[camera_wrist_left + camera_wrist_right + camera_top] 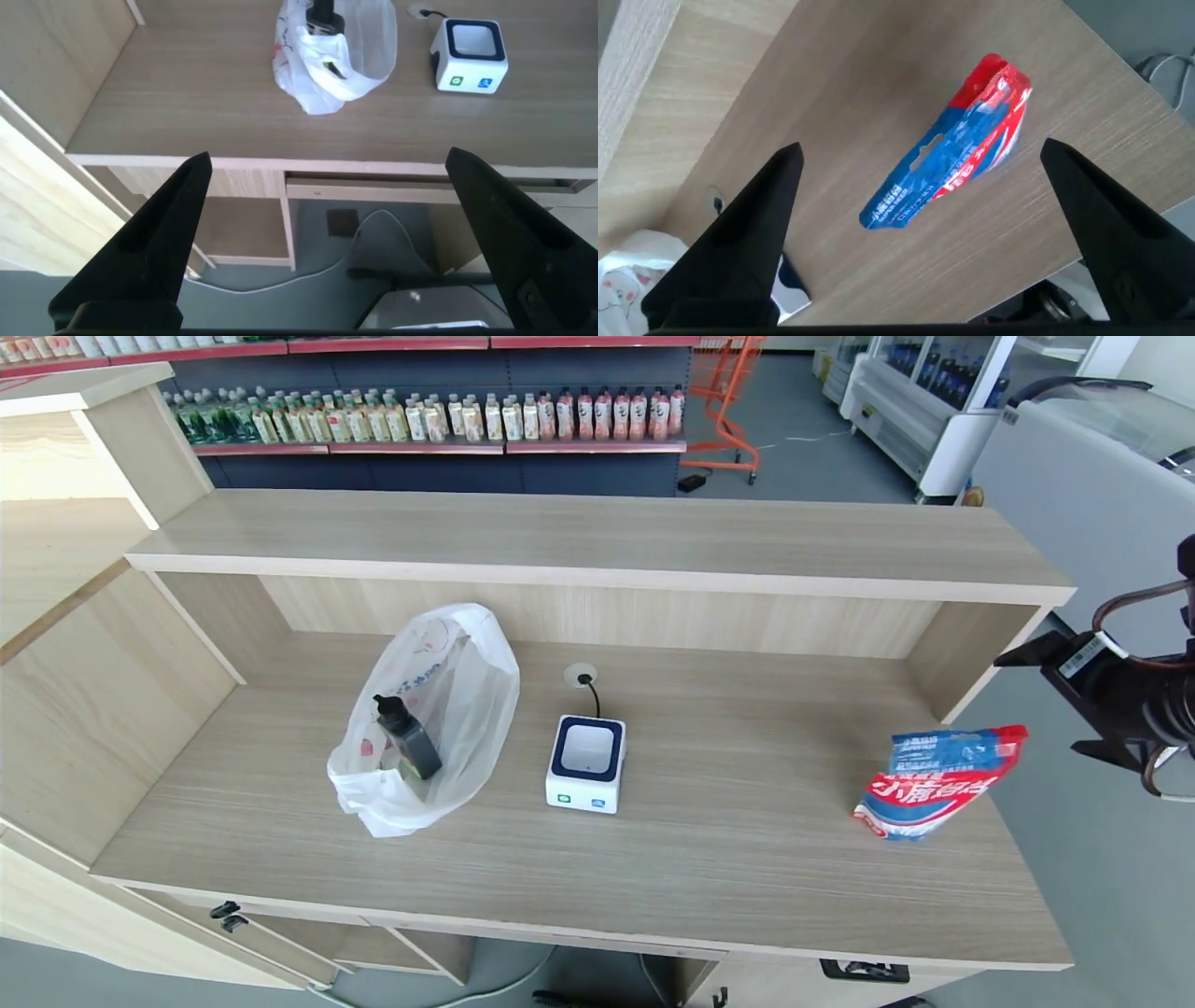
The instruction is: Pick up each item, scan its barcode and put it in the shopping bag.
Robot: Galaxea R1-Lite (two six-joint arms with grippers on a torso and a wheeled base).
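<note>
A blue and red pouch (938,784) stands on the wooden counter (728,859) near its right end. My right gripper (1055,703) hangs open beside and above it, off the counter's right edge; in the right wrist view the pouch (957,159) lies below and between the spread fingers of the gripper (923,149). The white scanner (586,761) sits mid-counter. At the left, a white plastic shopping bag (467,681) holds a dark bottle (408,737). My left gripper (329,159) is open in front of the counter's front edge, with bag (364,56) and scanner (470,54) beyond.
A raised ledge (597,537) runs along the counter's back, with side walls at both ends. The scanner's cable goes into a hole (581,674) behind it. A drawer front (420,191) sits under the counter's front edge.
</note>
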